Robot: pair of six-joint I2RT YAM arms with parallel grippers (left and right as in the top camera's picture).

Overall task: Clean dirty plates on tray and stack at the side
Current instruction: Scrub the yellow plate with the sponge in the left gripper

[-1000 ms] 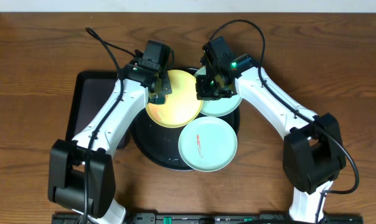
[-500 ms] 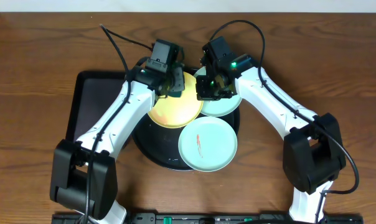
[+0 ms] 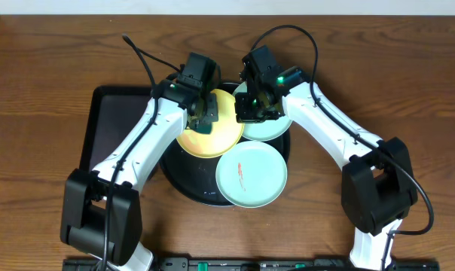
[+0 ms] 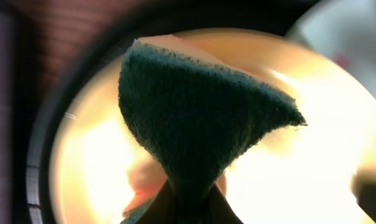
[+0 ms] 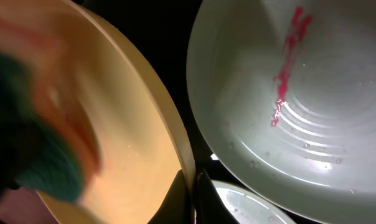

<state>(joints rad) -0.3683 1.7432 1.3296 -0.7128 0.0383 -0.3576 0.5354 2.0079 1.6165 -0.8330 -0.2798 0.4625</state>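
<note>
The pale yellow plate (image 3: 212,128) is held tilted above the round black tray (image 3: 184,177). My left gripper (image 3: 205,120) is shut on a dark green sponge (image 4: 194,118) and presses it on the yellow plate (image 4: 312,155). My right gripper (image 3: 246,111) is shut on the yellow plate's right rim (image 5: 187,168), one finger on each side. A teal plate (image 3: 251,175) with a red smear lies at the tray's front. A second teal plate (image 3: 273,126) lies under my right gripper. In the right wrist view the smeared teal plate (image 5: 300,93) fills the right side, and the sponge (image 5: 26,155) is a blur at left.
A smaller black rectangular tray (image 3: 111,135) lies on the wooden table left of the round tray, under my left arm. Cables arch over the back of both arms.
My left gripper has carried the sponge from the yellow plate's left rim rightward onto its middle, then slightly toward the front. My right gripper has kept its hold on the rim.
</note>
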